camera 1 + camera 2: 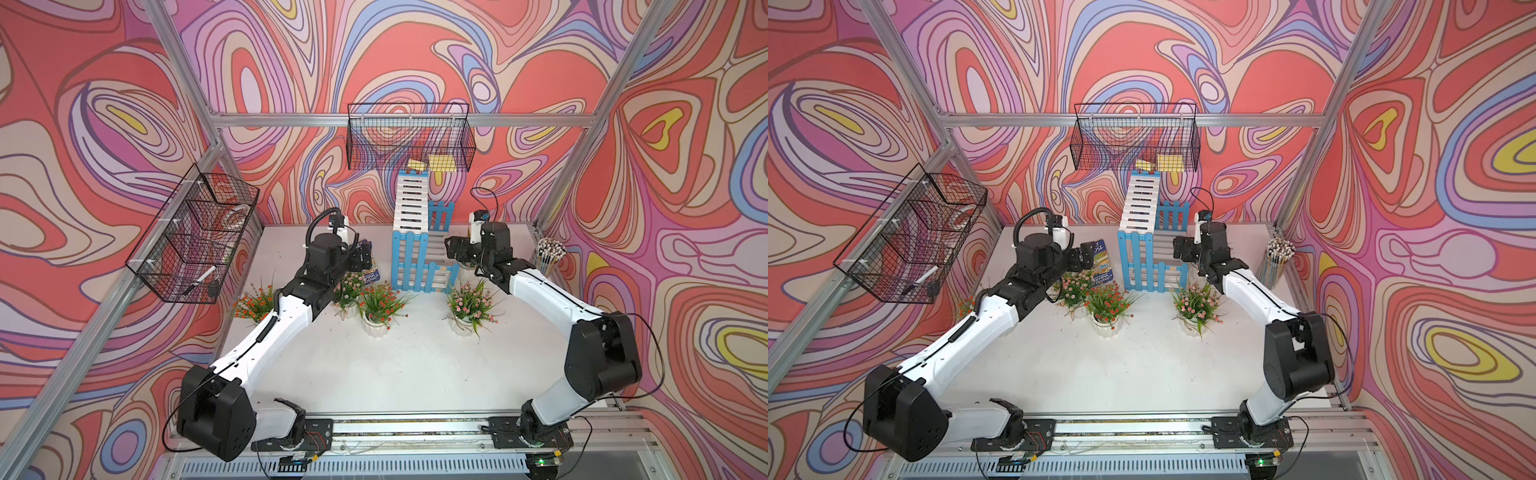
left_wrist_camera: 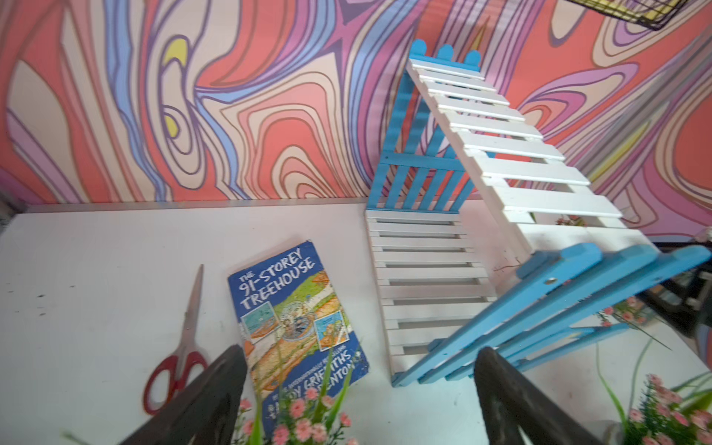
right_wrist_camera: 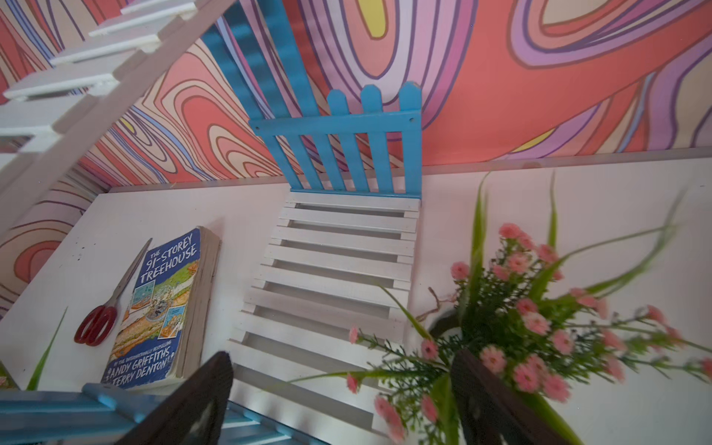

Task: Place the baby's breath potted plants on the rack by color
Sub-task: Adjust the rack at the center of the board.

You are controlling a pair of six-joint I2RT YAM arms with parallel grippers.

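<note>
**Five plants on the table, both grippers spread**

All five baby's breath potted plants (image 1: 1106, 305) sit on the table (image 1: 415, 374), off the rack (image 1: 410, 208). Off the rack's front-left corner: near orange-red plant (image 1: 380, 305). Front-left: left pink plant (image 1: 349, 286), then far orange-red plant (image 1: 253, 303) (half hidden by the arm). Front-right: right pink plant (image 1: 469, 305). Just beside its right frame: side pink plant (image 3: 512, 308).

Left gripper (image 2: 360, 352): fingers spread, left pink plant's flowers between them, nothing clasped. Right gripper (image 3: 341, 358): fingers spread, side pink plant next to one finger, nothing clasped.

Wall basket (image 1: 409, 133) above the rack holds yellow blocks (image 1: 440, 163). Side basket (image 1: 195, 237), well left of the rack, holds a marker (image 1: 201, 279). Cup (image 1: 547, 266), well right of it, is full of pencils (image 1: 550, 247).
</note>
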